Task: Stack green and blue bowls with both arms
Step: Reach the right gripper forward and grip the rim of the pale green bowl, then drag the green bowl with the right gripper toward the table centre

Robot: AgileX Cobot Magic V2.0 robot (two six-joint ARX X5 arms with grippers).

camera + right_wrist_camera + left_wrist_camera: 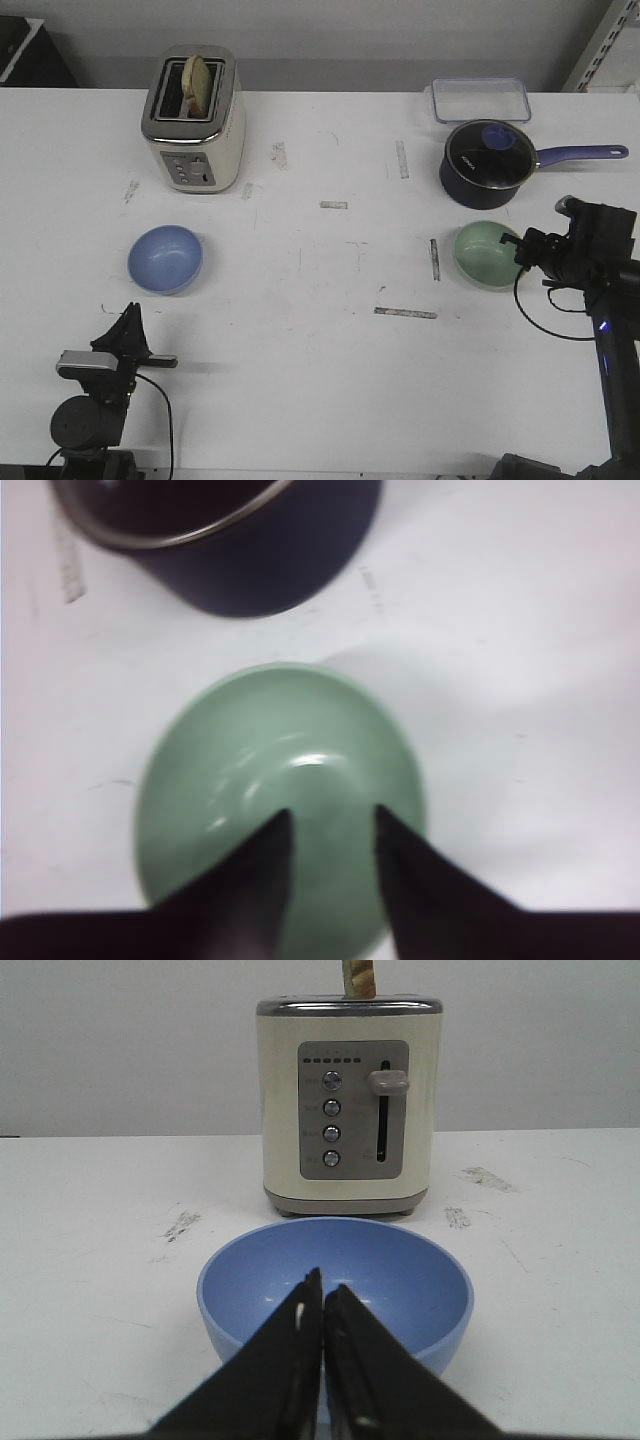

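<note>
The blue bowl (165, 258) sits upright on the white table at the left, in front of the toaster. It also shows in the left wrist view (400, 1270). My left gripper (130, 318) is shut and empty, low near the table's front edge, short of the bowl. Its tips (323, 1288) point at the bowl. The green bowl (486, 254) sits upright at the right, in front of the saucepan. My right gripper (522, 252) is at its right rim. In the right wrist view the gripper (332, 818) is open and empty over the green bowl (270, 750).
A cream toaster (193, 118) with bread in it stands at the back left, also in the left wrist view (348, 1100). A dark navy saucepan (487, 162) with glass lid and long handle stands just behind the green bowl. A clear lidded box (480, 100) lies behind it.
</note>
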